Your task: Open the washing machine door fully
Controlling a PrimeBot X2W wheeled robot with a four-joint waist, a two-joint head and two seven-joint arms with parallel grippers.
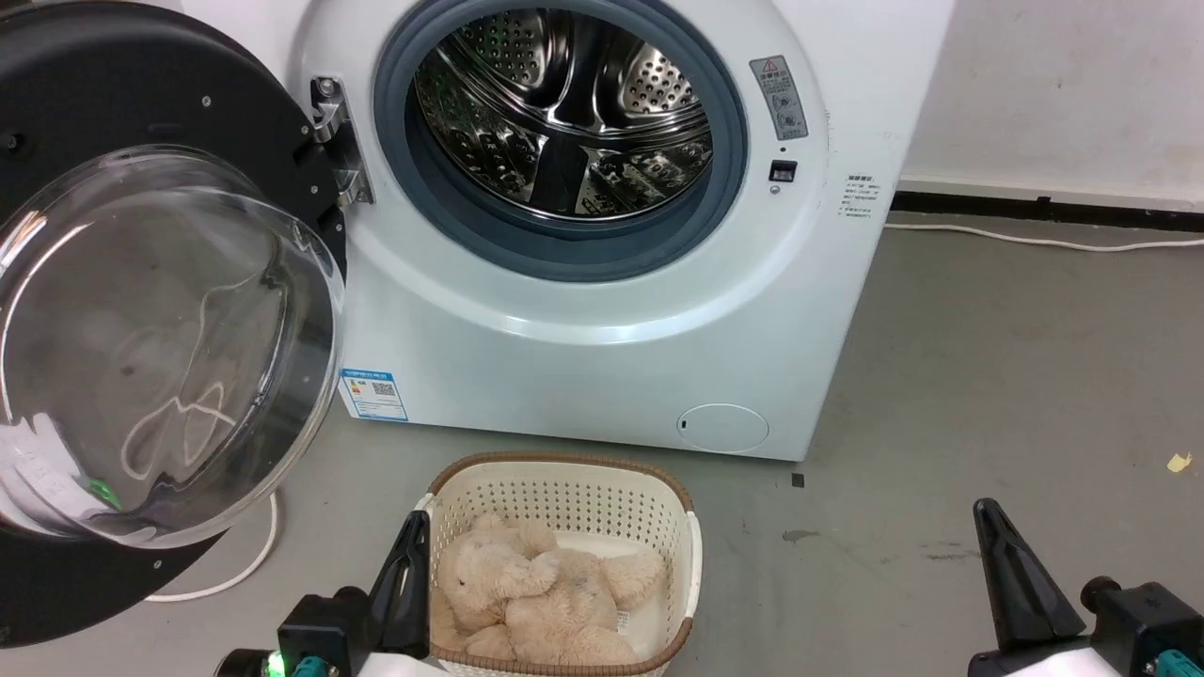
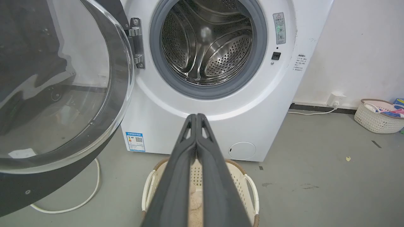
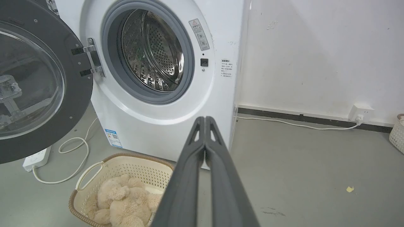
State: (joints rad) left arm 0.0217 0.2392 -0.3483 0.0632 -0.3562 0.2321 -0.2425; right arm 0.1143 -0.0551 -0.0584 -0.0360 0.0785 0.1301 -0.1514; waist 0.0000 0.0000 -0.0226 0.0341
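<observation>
— Where does the door (image 1: 160,348) stand?
— It hangs wide open on its hinge at the left of the washing machine (image 1: 583,357), and the drum is uncovered.
— And the left fingers (image 2: 196,118)?
— Pressed together, holding nothing, out in front of the washing machine, where a basket (image 1: 564,489) sits.
— The right fingers (image 3: 205,121)?
— Closed and empty too, before its right corner.

Head camera high, tilted down; both wrist cameras lower, forward-facing; washing machine (image 1: 564,357) front common to all.
</observation>
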